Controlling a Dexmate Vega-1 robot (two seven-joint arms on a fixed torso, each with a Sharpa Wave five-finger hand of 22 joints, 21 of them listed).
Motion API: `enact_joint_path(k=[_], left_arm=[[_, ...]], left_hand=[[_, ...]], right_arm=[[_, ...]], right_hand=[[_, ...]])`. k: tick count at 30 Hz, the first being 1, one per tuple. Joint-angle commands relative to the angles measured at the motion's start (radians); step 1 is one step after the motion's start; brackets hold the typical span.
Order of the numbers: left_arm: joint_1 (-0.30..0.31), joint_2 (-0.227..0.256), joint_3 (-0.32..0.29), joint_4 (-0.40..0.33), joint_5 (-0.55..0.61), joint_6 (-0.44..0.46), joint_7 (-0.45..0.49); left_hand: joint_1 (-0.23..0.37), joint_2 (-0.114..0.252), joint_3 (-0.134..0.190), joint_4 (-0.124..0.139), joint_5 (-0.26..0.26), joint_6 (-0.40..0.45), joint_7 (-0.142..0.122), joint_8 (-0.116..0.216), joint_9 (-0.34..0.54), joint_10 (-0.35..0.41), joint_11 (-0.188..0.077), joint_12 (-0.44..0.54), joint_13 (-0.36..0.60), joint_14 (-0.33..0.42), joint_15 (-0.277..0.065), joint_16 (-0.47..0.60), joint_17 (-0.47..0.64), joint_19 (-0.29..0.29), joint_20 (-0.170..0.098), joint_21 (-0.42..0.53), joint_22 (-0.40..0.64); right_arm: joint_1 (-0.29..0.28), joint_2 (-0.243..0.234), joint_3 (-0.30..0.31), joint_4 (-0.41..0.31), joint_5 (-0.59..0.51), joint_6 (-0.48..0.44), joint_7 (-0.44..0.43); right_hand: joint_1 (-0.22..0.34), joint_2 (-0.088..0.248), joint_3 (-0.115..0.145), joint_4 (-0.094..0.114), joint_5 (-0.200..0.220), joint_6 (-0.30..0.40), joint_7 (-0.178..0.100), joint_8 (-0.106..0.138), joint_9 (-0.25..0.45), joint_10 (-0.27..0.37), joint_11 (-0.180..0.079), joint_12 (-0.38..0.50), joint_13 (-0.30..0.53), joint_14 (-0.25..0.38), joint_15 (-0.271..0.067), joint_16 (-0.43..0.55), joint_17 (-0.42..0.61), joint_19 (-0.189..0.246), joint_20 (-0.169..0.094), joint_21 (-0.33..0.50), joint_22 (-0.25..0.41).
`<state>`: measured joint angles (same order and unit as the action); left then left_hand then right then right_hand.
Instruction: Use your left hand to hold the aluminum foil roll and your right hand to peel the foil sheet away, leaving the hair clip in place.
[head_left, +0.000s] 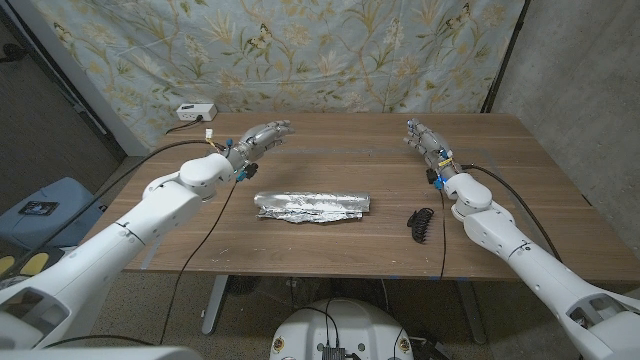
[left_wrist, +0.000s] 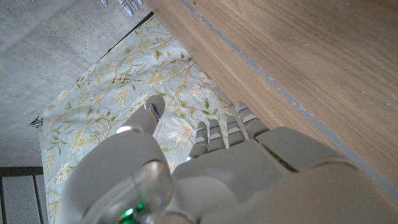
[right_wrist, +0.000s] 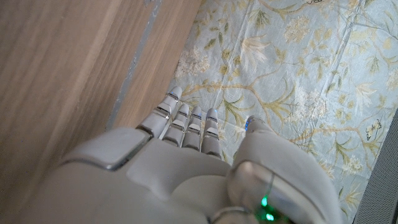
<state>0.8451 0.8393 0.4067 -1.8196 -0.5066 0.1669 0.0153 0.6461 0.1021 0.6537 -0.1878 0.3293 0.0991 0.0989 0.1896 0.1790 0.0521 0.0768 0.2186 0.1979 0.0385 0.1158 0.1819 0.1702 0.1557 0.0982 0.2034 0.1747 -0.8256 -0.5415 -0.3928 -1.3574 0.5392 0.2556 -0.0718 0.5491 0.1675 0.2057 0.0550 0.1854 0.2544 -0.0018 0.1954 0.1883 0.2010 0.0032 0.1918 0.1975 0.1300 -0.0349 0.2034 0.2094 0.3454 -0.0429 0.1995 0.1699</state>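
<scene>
1. Foil roll (head_left: 313, 208) lying lengthwise at centre of the head view, crumpled sheet wrapped round it, one loose edge sagging toward the lower frame. Probably set there so both hands can come at it from either side.
2. Hair clip (head_left: 421, 223) black, just right of the roll's right end and slightly lower, apart from the foil, not touching. Close enough that a careless peel could drag it; presumably placed so as a test of care.
3. Left hand (head_left: 257, 140) raised in the upper left-centre of the head view, above and left of the roll, well apart from it. Fingers (left_wrist: 225, 132) extended side by side, thumb set off, holding nothing. Seen in the left wrist view aimed at the floral backdrop (left_wrist: 118, 106) past the table edge (left_wrist: 261, 74).
4. Right hand (head_left: 424, 138) in the upper right-centre, mirror of the left, likewise extended and empty, fingers (right_wrist: 186, 124) straight and close together, thumb apart. Well apart from both roll and clip.
5. Judged as a ready pose: neither hold nor peel begun.
6. Likely next: left hand down onto the roll's left part to pin it, leaving the right end free for peeling.
</scene>
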Motion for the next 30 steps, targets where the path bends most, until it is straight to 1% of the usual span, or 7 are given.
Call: enact_joint_path(k=[1,9,15,19,23,28,30], left_arm=[[0.019,0.079,0.000,-0.146,0.038,0.126,0.032],[0.076,0.108,-0.027,-0.205,0.037,0.145,0.072],[0.105,0.145,-0.032,-0.261,0.072,0.193,0.110],[0.125,0.163,-0.040,-0.290,0.074,0.214,0.119],[0.139,0.184,-0.048,-0.318,0.078,0.237,0.119],[0.151,0.203,-0.054,-0.350,0.082,0.270,0.126],[0.157,0.207,-0.063,-0.356,0.063,0.275,0.115]], left_hand=[[0.019,-0.003,-0.006,-0.001,0.005,0.001,0.010,0.006,0.003,0.009,0.003,0.009,0.006,0.007,0.004,0.009,0.004,0.006,-0.003,0.005,0.005],[0.035,-0.012,-0.009,-0.001,0.008,0.000,0.016,0.007,0.003,0.016,0.002,0.012,0.008,0.012,0.007,0.009,0.005,0.006,-0.001,0.004,0.005],[0.048,-0.017,-0.011,-0.001,0.010,0.010,0.013,0.011,0.003,0.019,0.001,0.014,0.010,0.017,0.006,0.010,0.006,0.008,-0.001,0.005,0.006],[0.058,-0.019,-0.012,-0.001,0.013,0.015,0.012,0.013,0.004,0.022,-0.003,0.015,0.011,0.020,0.001,0.010,0.006,0.009,-0.003,0.005,0.006],[0.070,-0.021,-0.012,-0.001,0.016,0.014,0.012,0.012,0.004,0.022,-0.004,0.015,0.012,0.022,0.004,0.010,0.006,0.009,0.000,0.005,0.006],[0.085,-0.022,-0.012,-0.001,0.020,0.009,0.012,0.010,0.004,0.025,-0.005,0.017,0.014,0.024,0.003,0.009,0.007,0.009,-0.001,0.004,0.007],[0.091,-0.023,-0.012,-0.001,0.022,0.008,0.013,0.009,0.004,0.026,-0.006,0.017,0.015,0.025,0.001,0.009,0.007,0.008,-0.001,0.004,0.007]], right_arm=[[0.022,-0.007,-0.003,0.014,-0.019,0.001,0.005],[0.022,-0.008,-0.005,0.014,-0.025,0.002,0.002],[0.018,-0.005,-0.002,0.014,-0.020,0.005,0.001],[0.017,-0.006,-0.001,0.015,-0.019,0.009,0.003],[0.019,-0.006,-0.001,0.020,-0.022,0.018,0.007],[0.020,-0.004,0.000,0.021,-0.020,0.021,0.009],[0.019,-0.005,0.000,0.020,-0.020,0.021,0.010]], right_hand=[[0.010,0.000,0.005,-0.008,-0.001,-0.007,0.000,-0.007,0.004,-0.006,-0.003,-0.001,0.005,-0.007,-0.009,-0.002,0.002,-0.008,-0.042,-0.002,0.003],[0.009,0.001,0.006,-0.010,-0.002,-0.010,0.000,-0.007,0.004,-0.012,-0.005,-0.002,0.005,-0.009,-0.008,-0.002,0.002,-0.010,-0.042,-0.003,0.003],[0.009,0.001,0.008,-0.013,-0.003,-0.013,-0.001,-0.007,0.004,-0.014,-0.006,-0.002,0.005,-0.011,-0.007,-0.001,0.003,-0.011,-0.042,-0.003,0.003],[0.010,0.001,0.009,-0.016,-0.003,-0.011,0.007,-0.006,0.004,-0.016,0.001,-0.002,0.005,-0.011,-0.006,0.000,0.003,-0.011,-0.042,-0.003,0.003],[0.009,0.001,0.010,-0.017,-0.003,-0.011,0.013,-0.005,0.004,-0.016,0.004,-0.001,0.005,-0.011,-0.005,0.001,0.003,-0.010,-0.042,-0.003,0.003],[0.010,0.000,0.011,-0.019,-0.004,-0.012,0.013,-0.005,0.004,-0.017,0.004,-0.001,0.005,-0.011,-0.004,0.001,0.003,-0.011,-0.043,-0.003,0.003],[0.010,0.000,0.011,-0.021,-0.004,-0.013,0.013,-0.005,0.004,-0.016,0.008,0.000,0.005,-0.011,-0.004,0.001,0.003,-0.010,-0.043,-0.003,0.003]])
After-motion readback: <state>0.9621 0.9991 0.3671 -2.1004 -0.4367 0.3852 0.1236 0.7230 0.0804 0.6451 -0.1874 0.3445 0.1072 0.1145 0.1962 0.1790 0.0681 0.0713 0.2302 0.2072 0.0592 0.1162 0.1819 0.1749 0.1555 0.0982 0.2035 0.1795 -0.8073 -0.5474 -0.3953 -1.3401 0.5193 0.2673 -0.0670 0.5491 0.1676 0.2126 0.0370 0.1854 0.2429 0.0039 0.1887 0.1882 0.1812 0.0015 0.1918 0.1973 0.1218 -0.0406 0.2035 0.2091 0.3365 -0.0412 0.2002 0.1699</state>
